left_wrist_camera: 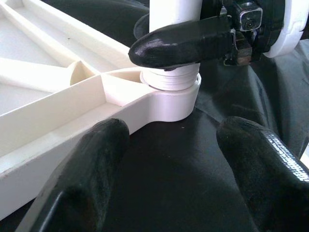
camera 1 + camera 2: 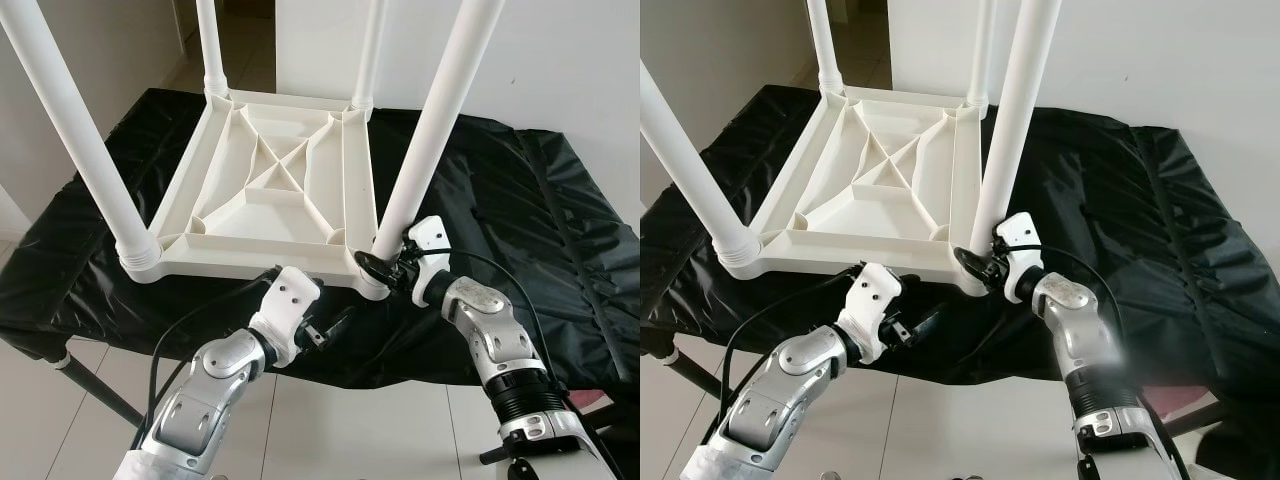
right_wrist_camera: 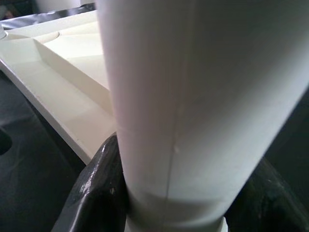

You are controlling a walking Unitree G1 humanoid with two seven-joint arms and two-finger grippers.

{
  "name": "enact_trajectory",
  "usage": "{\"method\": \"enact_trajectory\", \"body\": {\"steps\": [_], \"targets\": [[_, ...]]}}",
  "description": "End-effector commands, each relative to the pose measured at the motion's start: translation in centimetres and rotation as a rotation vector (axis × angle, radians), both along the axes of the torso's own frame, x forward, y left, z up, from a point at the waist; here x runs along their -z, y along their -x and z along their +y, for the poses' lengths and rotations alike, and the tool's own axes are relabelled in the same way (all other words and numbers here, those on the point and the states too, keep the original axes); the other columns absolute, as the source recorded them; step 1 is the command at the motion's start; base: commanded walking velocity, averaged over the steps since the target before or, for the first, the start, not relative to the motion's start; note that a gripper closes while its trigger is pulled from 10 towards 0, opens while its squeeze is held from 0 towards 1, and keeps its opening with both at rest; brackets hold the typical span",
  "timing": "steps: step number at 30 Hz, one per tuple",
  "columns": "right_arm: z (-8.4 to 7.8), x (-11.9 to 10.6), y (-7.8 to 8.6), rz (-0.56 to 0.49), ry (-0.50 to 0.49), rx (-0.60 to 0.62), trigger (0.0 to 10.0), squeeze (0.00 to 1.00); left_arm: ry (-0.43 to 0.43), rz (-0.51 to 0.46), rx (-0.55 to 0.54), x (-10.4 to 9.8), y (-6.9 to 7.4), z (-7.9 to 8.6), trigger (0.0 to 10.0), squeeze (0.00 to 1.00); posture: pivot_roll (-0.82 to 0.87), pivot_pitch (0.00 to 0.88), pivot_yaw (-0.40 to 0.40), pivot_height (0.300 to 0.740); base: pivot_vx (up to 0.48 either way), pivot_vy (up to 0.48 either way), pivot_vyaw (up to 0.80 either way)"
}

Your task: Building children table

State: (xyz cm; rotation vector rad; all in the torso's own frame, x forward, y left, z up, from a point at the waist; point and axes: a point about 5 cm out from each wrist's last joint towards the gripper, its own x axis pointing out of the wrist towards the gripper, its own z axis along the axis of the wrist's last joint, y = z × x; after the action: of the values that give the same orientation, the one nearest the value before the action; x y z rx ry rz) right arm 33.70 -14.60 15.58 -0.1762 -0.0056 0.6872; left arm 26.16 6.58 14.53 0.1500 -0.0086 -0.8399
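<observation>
On black cover [image 2: 560,230]: one upturned table [image 2: 270,190], four legs up. Right gripper [image 2: 385,268] clamped round near-right leg [image 2: 430,140] at base; left gripper [image 2: 325,332] wide apart beside that corner.

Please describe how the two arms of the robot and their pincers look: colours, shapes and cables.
Both arms are made of rounded silver segments with black joints. Each ends in a white wrist housing carrying a pincer with two long, rounded, glossy black fingers: the left pincer and the right pincer. A thin black cable runs loosely along each arm. The right arm has a ribbed black collar lower down.
</observation>
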Motion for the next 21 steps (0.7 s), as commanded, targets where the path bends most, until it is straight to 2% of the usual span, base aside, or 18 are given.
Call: {"method": "enact_trajectory", "body": {"steps": [1,6,8,10,11,14,15,16,17,18,19,20,21], "targets": [[0.1,0.3,0.2,0.024,-0.018,0.042,10.0,0.00,-0.004,0.013,-0.012,0.4,0.0,0.1,10.0,0.00,0.00,0.081,-0.038,0.740,0.000,0.000,0.00],[0.1,0.3,0.2,0.026,-0.028,0.057,10.0,0.00,-0.005,0.014,-0.011,0.4,0.1,0.1,10.0,0.00,0.00,0.076,-0.038,0.740,0.000,0.000,0.00],[0.4,0.4,0.3,0.058,-0.076,0.193,10.0,0.00,-0.006,0.012,-0.004,0.4,0.0,0.0,10.0,0.00,0.00,0.079,-0.034,0.740,0.000,0.000,0.00],[0.4,0.4,0.3,0.058,-0.076,0.193,10.0,0.00,-0.006,0.012,-0.004,0.4,0.0,0.0,10.0,0.00,0.00,0.079,-0.034,0.740,0.000,0.000,0.00],[0.6,0.5,0.5,0.069,-0.095,0.263,10.0,0.00,-0.005,0.012,-0.003,0.4,0.0,-0.1,10.0,0.00,-0.01,0.077,-0.032,0.740,0.000,0.000,0.00],[0.6,0.5,0.5,0.069,-0.095,0.263,10.0,0.00,-0.005,0.012,-0.003,0.4,0.0,-0.1,10.0,0.00,-0.01,0.077,-0.032,0.740,0.000,0.000,0.00],[0.9,0.8,0.7,0.086,-0.121,0.362,10.0,0.00,-0.006,0.013,0.001,0.4,0.0,-0.1,10.0,0.00,-0.01,0.077,-0.031,0.740,0.000,0.000,0.00],[0.9,0.8,0.7,0.086,-0.121,0.362,10.0,0.00,-0.006,0.013,0.001,0.4,0.0,-0.1,10.0,0.00,-0.01,0.077,-0.031,0.740,0.000,0.000,0.00],[1.7,1.2,1.3,0.095,-0.152,0.472,10.0,0.00,-0.005,0.015,0.003,0.4,0.0,-0.2,10.0,0.00,-0.01,0.083,-0.030,0.740,0.000,0.000,0.00],[1.7,1.2,1.3,0.095,-0.152,0.472,10.0,0.00,-0.005,0.015,0.003,0.4,0.0,-0.2,10.0,0.00,-0.01,0.083,-0.030,0.740,0.000,0.000,0.00],[2.2,1.3,1.8,0.092,-0.179,0.564,10.0,0.00,-0.004,0.017,0.004,0.4,0.0,-0.2,10.0,0.00,-0.01,0.083,-0.030,0.740,0.000,0.000,0.00],[2.2,1.3,1.8,0.092,-0.179,0.564,10.0,0.00,-0.004,0.017,0.004,0.4,0.0,-0.2,10.0,0.00,-0.01,0.083,-0.030,0.740,0.000,0.000,0.00],[2.6,1.4,2.4,0.087,-0.208,0.665,10.0,0.00,-0.003,0.018,0.002,0.5,0.1,-0.2,10.0,0.00,-0.01,0.085,-0.034,0.740,0.000,0.000,0.00]]}}
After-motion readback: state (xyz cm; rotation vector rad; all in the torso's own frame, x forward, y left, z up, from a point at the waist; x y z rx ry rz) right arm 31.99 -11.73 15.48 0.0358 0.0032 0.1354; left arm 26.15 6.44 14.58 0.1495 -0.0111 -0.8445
